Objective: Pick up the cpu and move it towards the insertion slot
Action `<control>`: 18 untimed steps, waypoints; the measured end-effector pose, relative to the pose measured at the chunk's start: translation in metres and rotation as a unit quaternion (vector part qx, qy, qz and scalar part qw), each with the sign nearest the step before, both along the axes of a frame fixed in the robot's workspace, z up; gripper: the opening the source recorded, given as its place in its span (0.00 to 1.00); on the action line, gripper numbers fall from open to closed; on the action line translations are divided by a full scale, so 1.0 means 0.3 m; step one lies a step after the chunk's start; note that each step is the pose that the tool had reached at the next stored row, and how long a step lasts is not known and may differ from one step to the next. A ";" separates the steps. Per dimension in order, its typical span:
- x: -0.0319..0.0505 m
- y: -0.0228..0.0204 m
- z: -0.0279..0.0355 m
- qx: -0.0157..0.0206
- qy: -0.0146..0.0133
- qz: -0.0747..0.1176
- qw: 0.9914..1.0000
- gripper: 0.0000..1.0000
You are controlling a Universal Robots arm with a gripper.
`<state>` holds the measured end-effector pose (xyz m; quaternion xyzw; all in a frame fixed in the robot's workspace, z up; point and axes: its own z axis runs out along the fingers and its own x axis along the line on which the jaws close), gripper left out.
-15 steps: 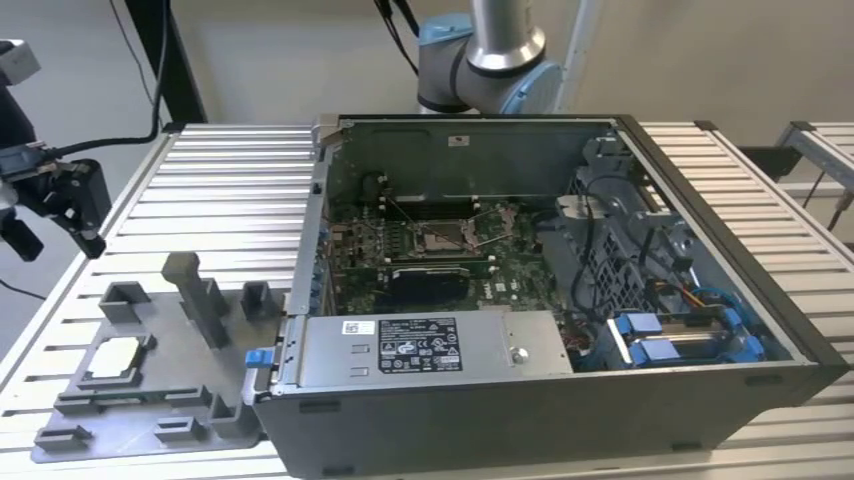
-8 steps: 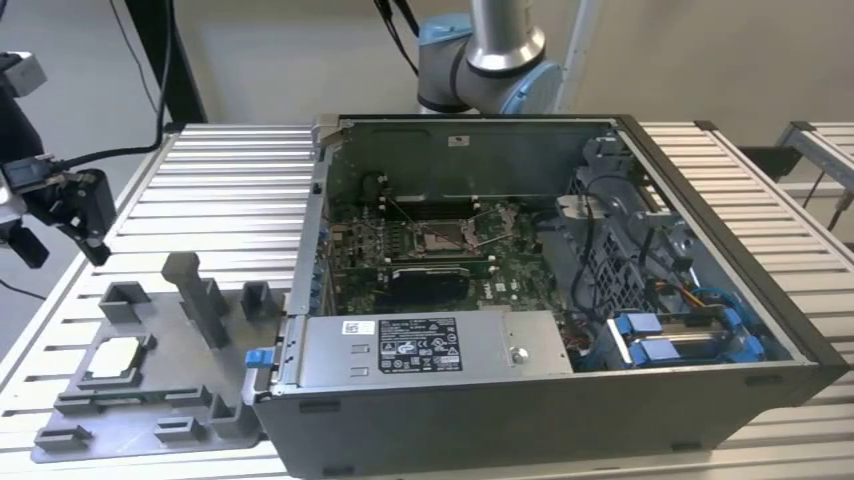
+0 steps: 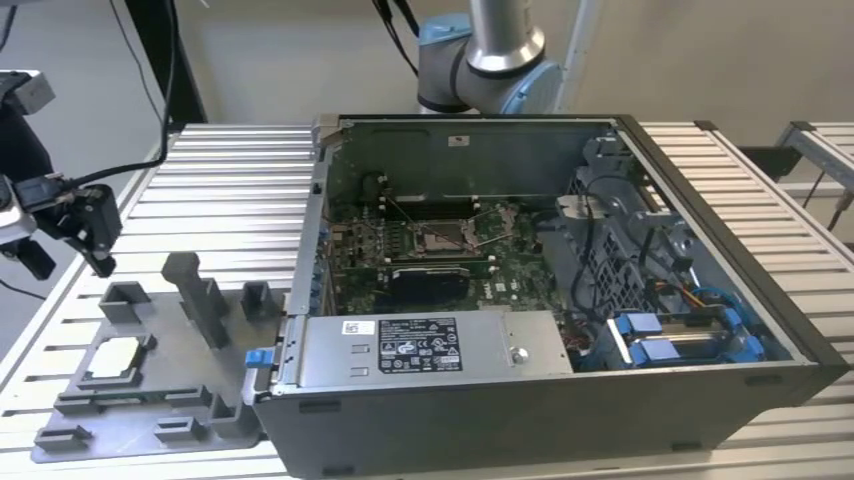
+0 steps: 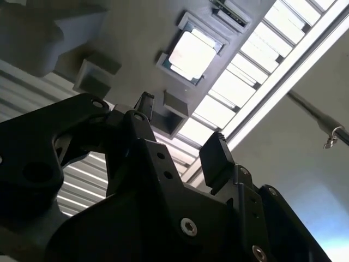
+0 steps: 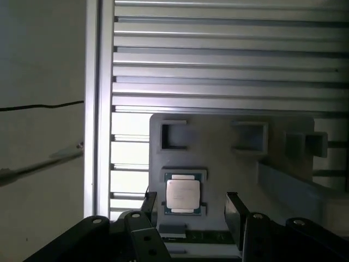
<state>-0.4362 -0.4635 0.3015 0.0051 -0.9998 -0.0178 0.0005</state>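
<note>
Over the grey tray (image 5: pixel 218 164), claw (image 5: pixel 191 200) spread, cpu (image 5: pixel 182 195) in its recess, upright blocks (image 3: pixel 200 295) nearby

Slatted metal table (image 3: pixel 227 190), plain beige wall (image 3: pixel 294 60)

In the exterior view the arm (image 3: pixel 501 50) runs off the picture's edge, and the insertion slot (image 3: pixel 441 238) is too small to tell its levers. In the first wrist view the gripper (image 5: pixel 191 201) seemingly covers one edge of the tray (image 5: pixel 229 164).
</note>
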 end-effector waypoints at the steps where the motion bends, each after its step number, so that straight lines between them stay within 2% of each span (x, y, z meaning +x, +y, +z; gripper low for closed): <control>1: 0.000 -0.004 -0.005 0.000 0.000 0.000 1.000 1.00; 7: 0.001 -0.032 -0.041 0.000 0.001 0.000 1.000 1.00; 10: 0.002 -0.042 -0.060 0.000 0.001 0.000 1.000 1.00; 18: 0.002 -0.054 -0.108 0.000 0.001 0.000 1.000 1.00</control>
